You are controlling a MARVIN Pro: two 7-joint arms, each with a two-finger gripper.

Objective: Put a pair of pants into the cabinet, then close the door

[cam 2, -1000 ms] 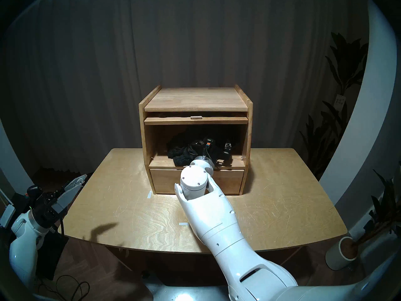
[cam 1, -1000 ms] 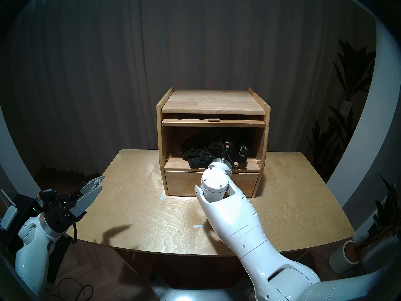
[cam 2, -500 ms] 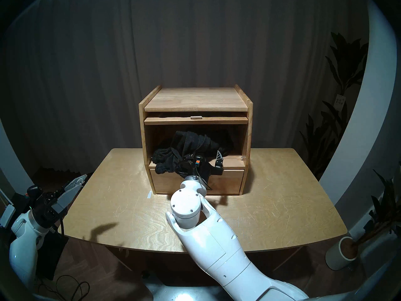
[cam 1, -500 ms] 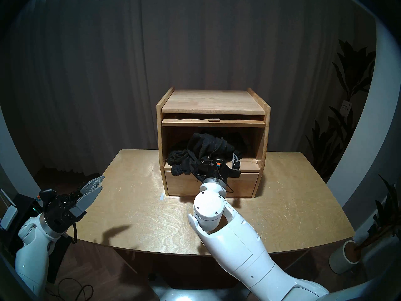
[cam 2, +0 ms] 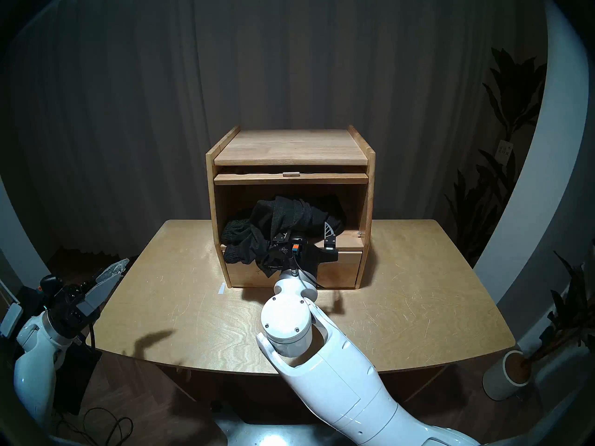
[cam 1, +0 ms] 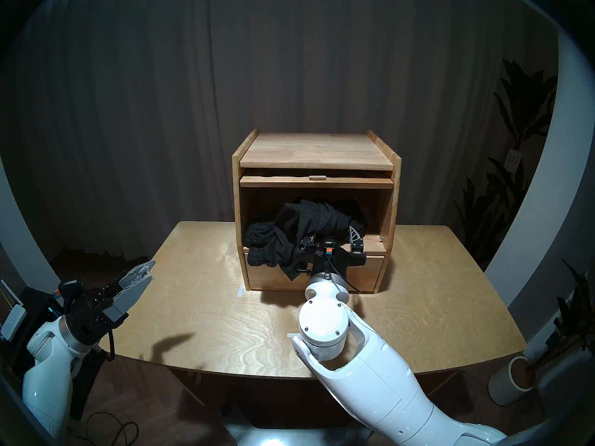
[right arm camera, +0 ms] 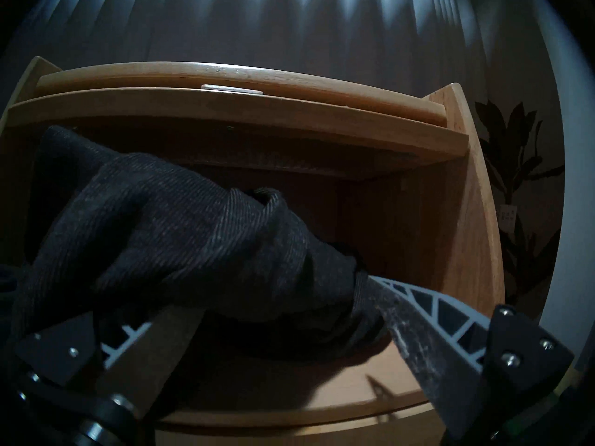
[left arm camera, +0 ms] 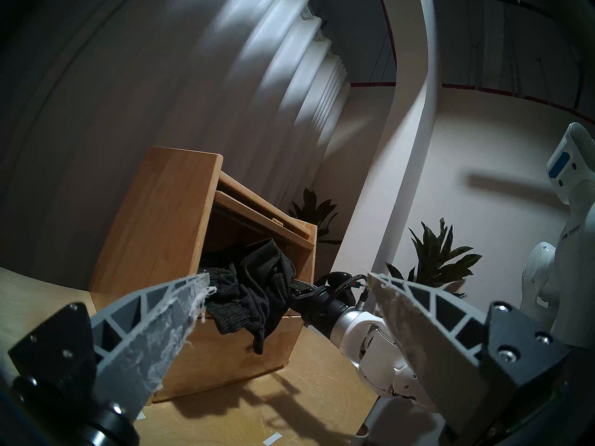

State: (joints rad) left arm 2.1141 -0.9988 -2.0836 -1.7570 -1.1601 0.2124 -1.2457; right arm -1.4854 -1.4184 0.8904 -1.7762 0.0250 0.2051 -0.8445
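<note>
Two grippers, one cabinet, one garment, itemised.

1. Cabinet (cam 1: 317,149): light wood, raised side rails. It stands at the middle of the far edge of the worktop (cam 1: 199,307), front facing the robot. Upper compartment is open.

2. Door (cam 1: 354,182): lies flat, slid in just beneath the cabinet top. Only its front edge and small knob (cam 1: 317,177) show; its window is hidden.

3. Drawer (cam 1: 363,271): plain front, below the compartment, flush with the cabinet front.

4. Pair of pants (cam 1: 302,220): dark charcoal knit, bunched.
   - Bulk sits in the mouth of the upper compartment, left of centre.
   - Ribbed cuffs or waistband spill over the front lip at the left.
   - One fold hangs down across the drawer front.
   - Part of the cloth lies draped over the right gripper.

5. Right gripper (cam 1: 328,234): level, pointing into the compartment at its front lip. Jaws spread wide.
   - Fabric lies over one finger and wraps the tip of the other finger (right arm camera: 418,310).
   - The cloth looks hooked on the fingers, not pinched between them.

6. Left gripper (cam 1: 149,271): jaws wide and empty. It is raised just off the worktop's left edge, well apart from the cabinet, and angled toward it.
</note>
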